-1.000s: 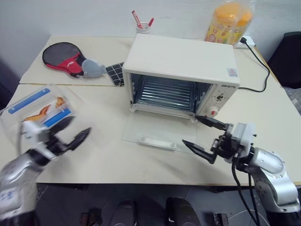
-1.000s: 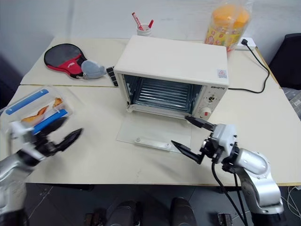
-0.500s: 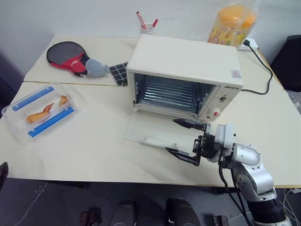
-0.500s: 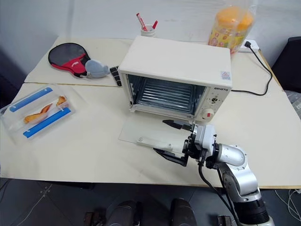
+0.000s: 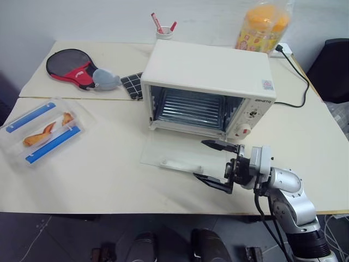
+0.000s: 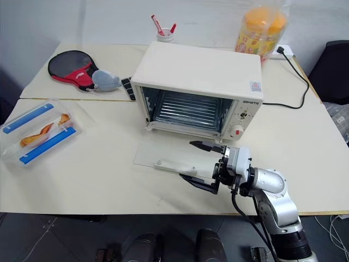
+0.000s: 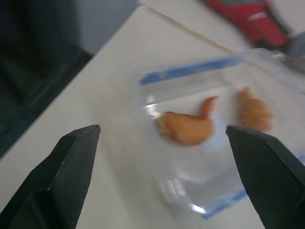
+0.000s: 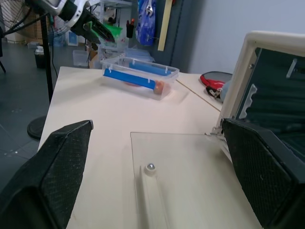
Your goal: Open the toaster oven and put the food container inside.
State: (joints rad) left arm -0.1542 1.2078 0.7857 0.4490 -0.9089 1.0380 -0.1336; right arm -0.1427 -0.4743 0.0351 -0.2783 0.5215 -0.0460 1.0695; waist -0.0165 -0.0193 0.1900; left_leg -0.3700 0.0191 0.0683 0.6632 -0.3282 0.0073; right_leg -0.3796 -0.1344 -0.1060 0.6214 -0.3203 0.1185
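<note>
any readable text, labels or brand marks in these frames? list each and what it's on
Nothing reads with certainty.
Toaster oven, front panel: a short dark brand word, too small to read.
Toaster oven, top right corner: a small sticker with a red mark, unreadable.
Orange snack jar: colourful printed label, too blurred to read.
Table tennis paddle: white marking on the red part, unreadable.

The food container is blurred and cut off at the left wrist view's edge, its far end unseen.
</note>
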